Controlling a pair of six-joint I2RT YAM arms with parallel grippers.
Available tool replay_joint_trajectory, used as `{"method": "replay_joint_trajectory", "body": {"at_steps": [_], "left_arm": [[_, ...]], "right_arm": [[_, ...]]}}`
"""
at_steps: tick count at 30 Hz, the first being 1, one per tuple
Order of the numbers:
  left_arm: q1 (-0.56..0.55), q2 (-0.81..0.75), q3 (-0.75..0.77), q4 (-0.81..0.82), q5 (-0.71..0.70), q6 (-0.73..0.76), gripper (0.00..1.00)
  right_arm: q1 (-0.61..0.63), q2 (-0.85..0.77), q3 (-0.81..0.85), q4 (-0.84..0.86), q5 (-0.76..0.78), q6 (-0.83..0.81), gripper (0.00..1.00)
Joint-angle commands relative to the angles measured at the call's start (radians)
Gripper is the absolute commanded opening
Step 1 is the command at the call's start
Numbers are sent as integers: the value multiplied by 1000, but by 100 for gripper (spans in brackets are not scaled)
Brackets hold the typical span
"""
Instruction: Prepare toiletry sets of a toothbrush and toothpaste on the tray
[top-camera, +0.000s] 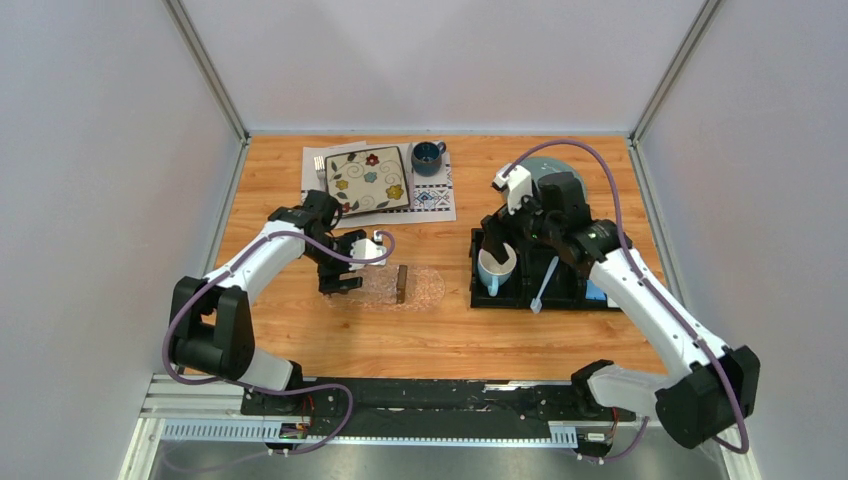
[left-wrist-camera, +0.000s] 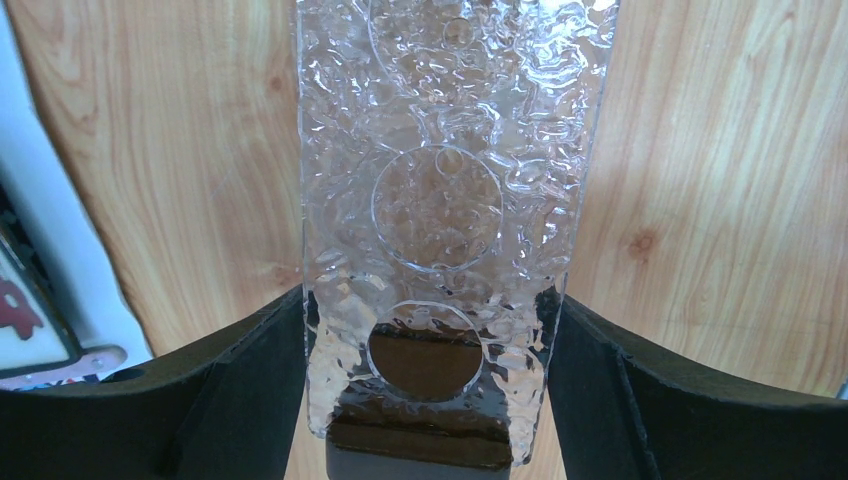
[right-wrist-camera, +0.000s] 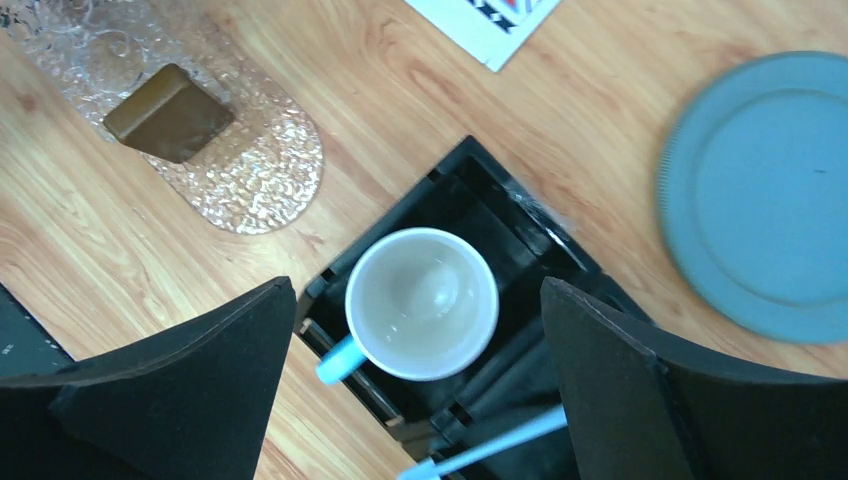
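The clear textured tray (top-camera: 380, 285) lies at table centre, one brown wooden end piece (top-camera: 401, 283) standing up. My left gripper (top-camera: 340, 277) is at its left end; in the left wrist view its jaws (left-wrist-camera: 428, 300) press both long edges of the tray (left-wrist-camera: 440, 120) over the other brown end piece (left-wrist-camera: 425, 425). My right gripper (top-camera: 503, 240) hangs open and empty above the white mug (right-wrist-camera: 420, 303) in the black organizer (top-camera: 570, 298). The toothbrush (top-camera: 546, 283) leans over the organizer's front; its pale-blue handle (right-wrist-camera: 500, 445) shows by the right finger. The tubes are not clearly visible.
The tray's rounded right end lies on the table. A floral square plate (top-camera: 368, 180) on a placemat and a dark blue cup (top-camera: 428, 156) stand at the back. A grey-blue round plate (right-wrist-camera: 770, 190) lies behind the organizer.
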Motion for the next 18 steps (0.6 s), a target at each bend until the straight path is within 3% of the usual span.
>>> {"method": "replay_joint_trajectory", "body": {"at_steps": [1,5,11,18], "left_arm": [[-3,-52,-9,39,28,6,85],[-3,-38,-7,41,22,-8,85],[-3,-30,-21,61,40,-25,86],[-3,-32,-21,68,42,-39,86]], "right_arm": [[54,74,9,120,-38,102,98],[132,110,-39,262,-43,108,98],[179,245,6,335,-165,177,98],[252,394,69,385,-200,225,96]]}}
